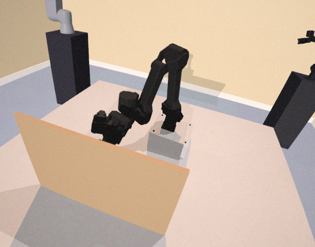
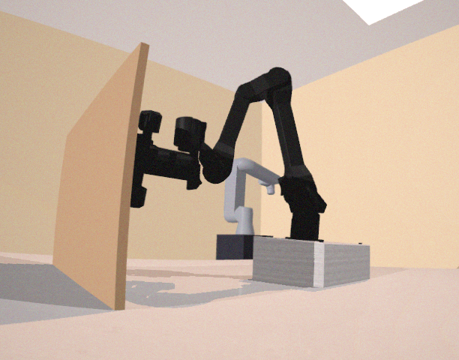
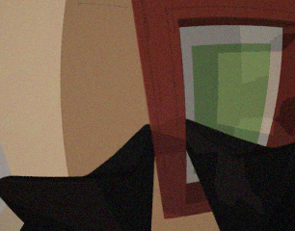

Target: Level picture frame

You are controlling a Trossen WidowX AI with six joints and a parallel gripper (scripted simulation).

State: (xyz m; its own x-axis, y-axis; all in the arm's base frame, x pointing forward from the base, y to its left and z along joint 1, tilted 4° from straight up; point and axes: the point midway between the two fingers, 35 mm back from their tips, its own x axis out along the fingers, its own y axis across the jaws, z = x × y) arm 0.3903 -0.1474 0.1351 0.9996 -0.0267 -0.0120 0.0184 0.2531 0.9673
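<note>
The picture frame [image 3: 158, 63] shows only in the wrist view, with a dark red border, a grey inner mat and a green picture. Its left side bar leans, its lower end further right; whether it hangs level on the wall I cannot tell. My gripper [image 3: 166, 128] is shut on this left side bar near its lower part, one black finger on each side. The upright tan panel [image 1: 107, 178] [image 2: 94, 193] [image 3: 104, 87] is behind the frame. In the top and exterior views the panel hides the frame and fingertips. The screw and the notched strip are hidden.
The arm's grey base block [image 1: 162, 146] [image 2: 283, 259] stands on the pale table [image 1: 232, 186] [image 2: 338, 325], behind the panel in the top view. Dark pedestals [image 1: 64, 66] [image 1: 293, 106] with other arms stand beyond the table.
</note>
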